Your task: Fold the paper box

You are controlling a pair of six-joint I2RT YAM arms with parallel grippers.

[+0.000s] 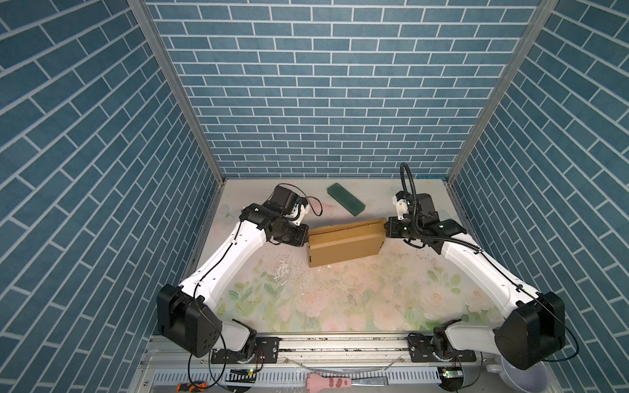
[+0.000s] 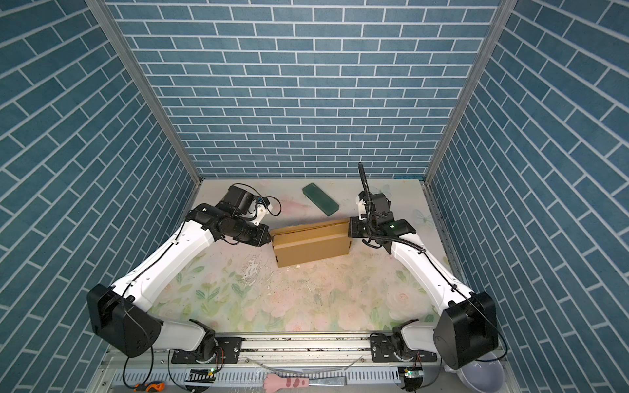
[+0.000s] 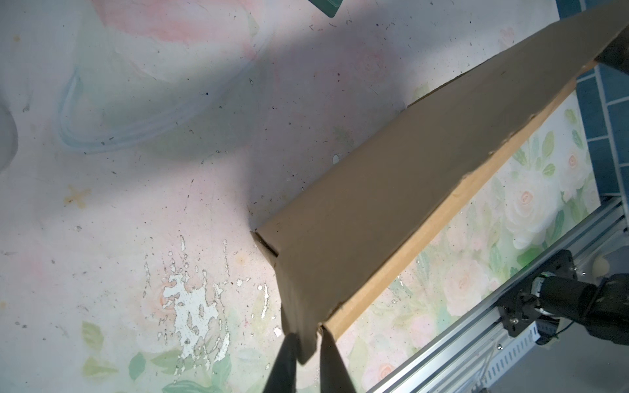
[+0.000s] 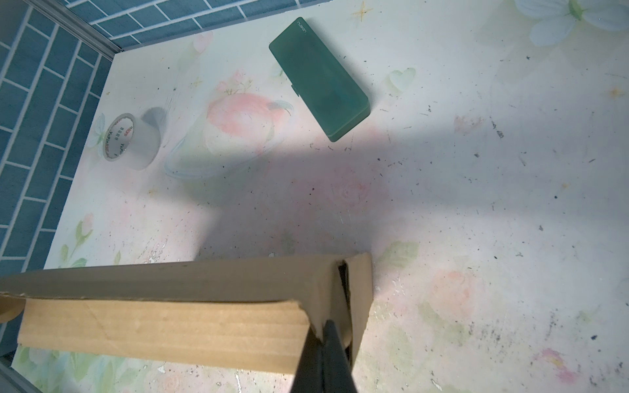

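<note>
The paper box (image 1: 345, 245) (image 2: 311, 243) is a folded brown cardboard mailer lying at mid-table in both top views. My left gripper (image 1: 305, 238) (image 2: 269, 238) is at its left end. In the left wrist view my left gripper (image 3: 308, 331) is slightly open, closing on a corner flap of the paper box (image 3: 391, 204), a dark finger on each side. My right gripper (image 1: 385, 228) (image 2: 349, 227) is at the right end. In the right wrist view my right gripper (image 4: 325, 325) is shut, its tip against the end flap of the paper box (image 4: 163, 326), nothing seen between its fingers.
A dark green flat block (image 1: 346, 199) (image 2: 320, 199) (image 4: 318, 78) lies behind the box. A roll of clear tape (image 4: 129, 141) stands near the back left corner. Blue brick walls close in three sides. The front rail (image 1: 340, 343) carries both arm bases.
</note>
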